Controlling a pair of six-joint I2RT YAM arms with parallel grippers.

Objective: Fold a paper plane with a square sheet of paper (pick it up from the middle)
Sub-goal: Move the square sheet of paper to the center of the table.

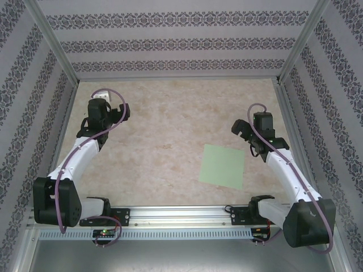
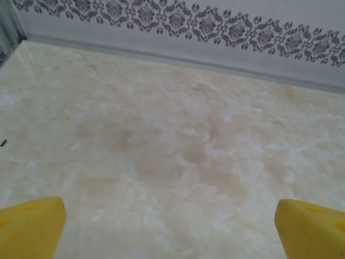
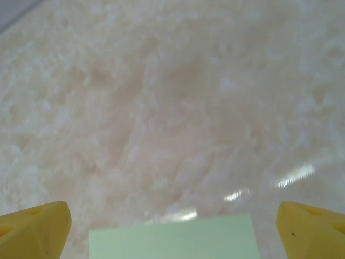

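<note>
Both the left gripper (image 2: 171, 218) and right gripper (image 3: 172, 224) gaped empty. Pinched centrally, the flat, thin, pale mint-green square sheet of paper (image 1: 222, 165) might skid or crumple.

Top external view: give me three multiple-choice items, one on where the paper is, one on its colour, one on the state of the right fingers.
1. Where is the square sheet of paper?
A) on the table, near the right arm
B) at the far left corner
C) lifted off the table

2. What colour is it?
A) white
B) pale green
C) yellow

3. The right fingers are:
A) shut on the sheet
B) shut, empty
C) open, holding nothing

Key:
1 A, it lies flat on the table beside the right arm.
2 B, it reads mint green against the beige marbled top.
3 C, the yellow tips stand wide apart, with the sheet's edge lying on the table below them.
</note>
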